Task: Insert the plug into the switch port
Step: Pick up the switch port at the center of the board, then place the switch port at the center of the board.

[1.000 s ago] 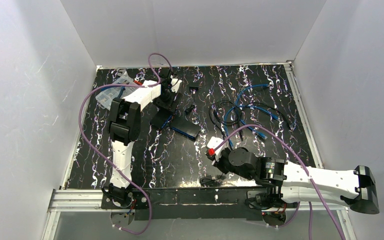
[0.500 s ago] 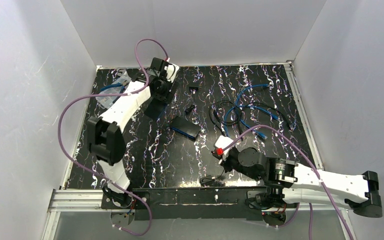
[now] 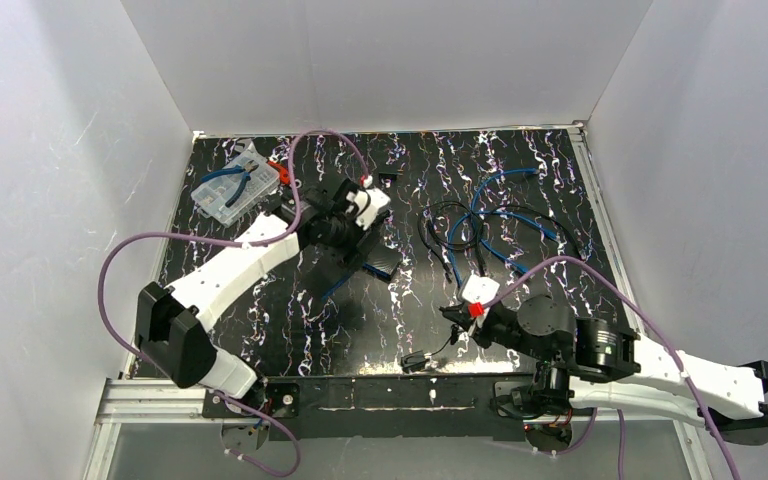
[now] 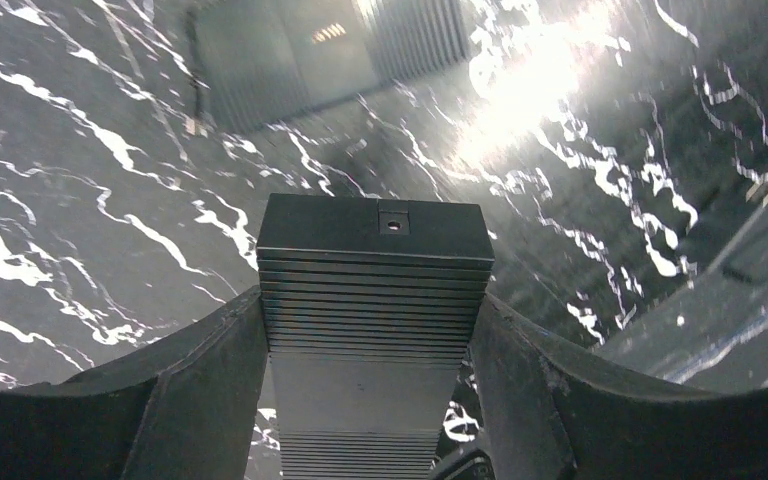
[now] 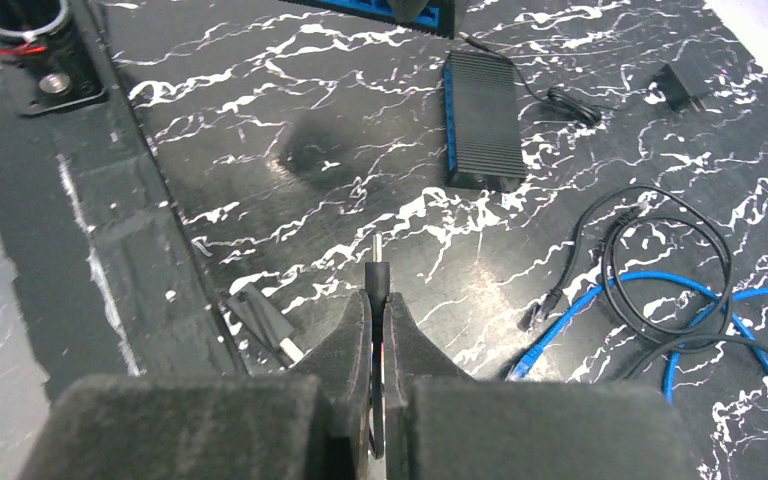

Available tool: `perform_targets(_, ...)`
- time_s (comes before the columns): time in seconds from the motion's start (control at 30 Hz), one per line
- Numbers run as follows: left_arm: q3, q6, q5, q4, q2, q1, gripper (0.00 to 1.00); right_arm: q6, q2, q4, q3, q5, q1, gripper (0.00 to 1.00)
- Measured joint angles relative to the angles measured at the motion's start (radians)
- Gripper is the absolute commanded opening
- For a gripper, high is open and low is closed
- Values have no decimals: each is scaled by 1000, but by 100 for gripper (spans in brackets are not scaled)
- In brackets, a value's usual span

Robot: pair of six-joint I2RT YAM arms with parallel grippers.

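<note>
Glossy black worktop veined white like marble, matt black ribbed switch, bright metal pin on the plug, smooth blue rubbery cable, clear plastic box beyond the switch.

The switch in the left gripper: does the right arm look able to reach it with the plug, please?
Probably yes: the right gripper pinches the plug, and mostly open tabletop lies between it and the held switch.

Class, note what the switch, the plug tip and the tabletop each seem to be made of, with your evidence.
Switch: matte black casing, ribbed; plastic or painted metal, unclear. Plug tip: bare metal, likely; thin grey pin. Tabletop: glossy marble-look surface, white veins, strong glare; probably a laminate.
</note>
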Motion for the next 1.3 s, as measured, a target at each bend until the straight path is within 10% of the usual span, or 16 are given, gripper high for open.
perform_targets(0.87, -169, -9, -42, 81, 206, -378, 0, -35, -73, -302, 106, -212, 0, 1)
perform_targets(1.3, -178, -13, -14, 180, 266, -377, 52, -46, -99, -314, 114, -226, 0, 1)
